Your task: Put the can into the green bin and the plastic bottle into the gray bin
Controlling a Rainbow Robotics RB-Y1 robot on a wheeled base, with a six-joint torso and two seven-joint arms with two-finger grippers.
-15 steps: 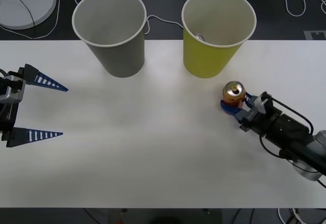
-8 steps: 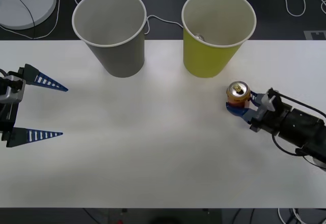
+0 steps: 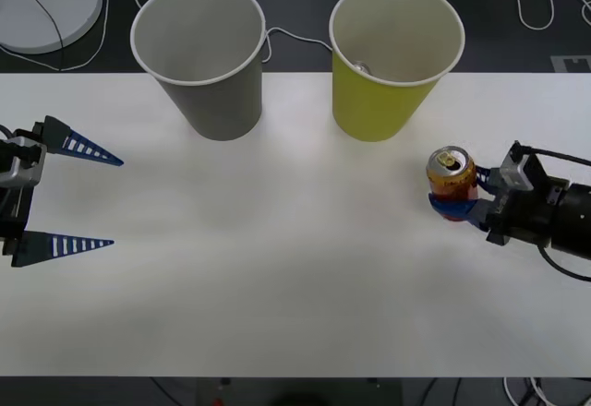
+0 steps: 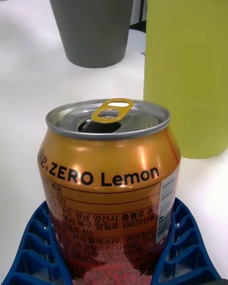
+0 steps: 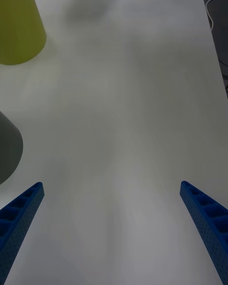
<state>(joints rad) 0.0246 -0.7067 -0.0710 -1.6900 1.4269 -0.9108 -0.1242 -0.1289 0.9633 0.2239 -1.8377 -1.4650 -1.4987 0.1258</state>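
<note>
Right now the right gripper [image 3: 459, 205] sits at the right-middle of the front view, its blue ribbed fingers [image 4: 183, 251] pinching the small red-orange metal drink can [image 3: 452, 182] around its lower body. The can stands upright, its gold top and pull tab facing up and the words "ZERO Lemon" readable on its side in the right wrist view. Just above and left of it in the front view stands the large yellow-green tapered cup-shaped bin [image 3: 395, 60], near the can but not touching it. Farther left, at the upper middle, stands the large gray tapered cup-shaped bin [image 3: 200, 57] with a white rim. Both bins rest on the white surface [image 3: 277, 268]. At the left edge the left gripper [image 3: 66, 197] hovers with its blue fingers spread wide, holding nothing.
</note>
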